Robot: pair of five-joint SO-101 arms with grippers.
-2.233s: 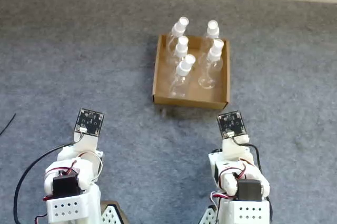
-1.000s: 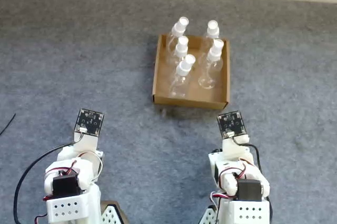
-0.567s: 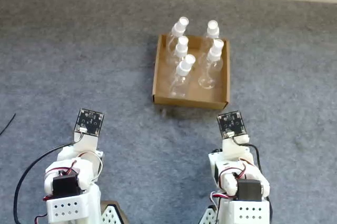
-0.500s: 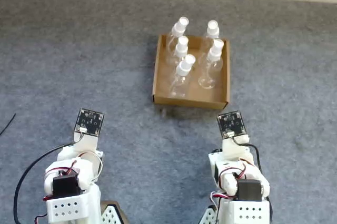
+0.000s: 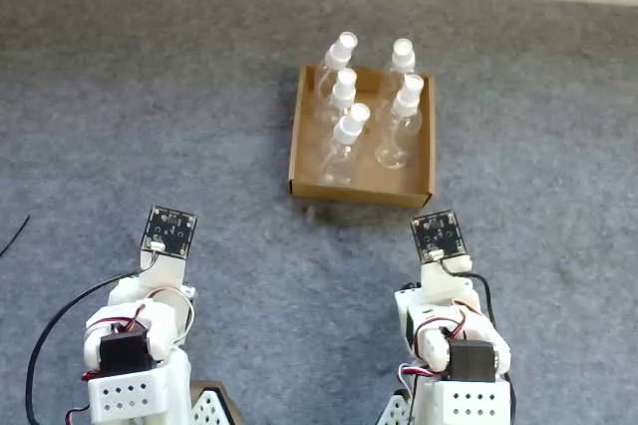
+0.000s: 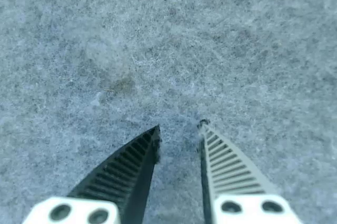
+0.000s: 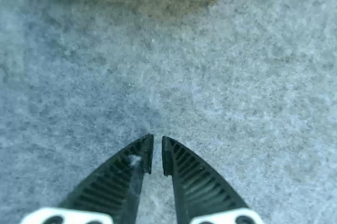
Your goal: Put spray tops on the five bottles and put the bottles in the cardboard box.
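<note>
I see the grey felt table bearing the cardboard box, with all five spray-topped bottles upright inside it. Left gripper: jaws narrowly parted over felt, well apart from the box. Right gripper: jaws nearly touching, holding nothing, near the box's corner.

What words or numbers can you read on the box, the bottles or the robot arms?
None can be read. The cardboard box has plain brown walls, the five bottles are clear and show no labels, and the little black boards on the arms carry marks too small to read.
</note>
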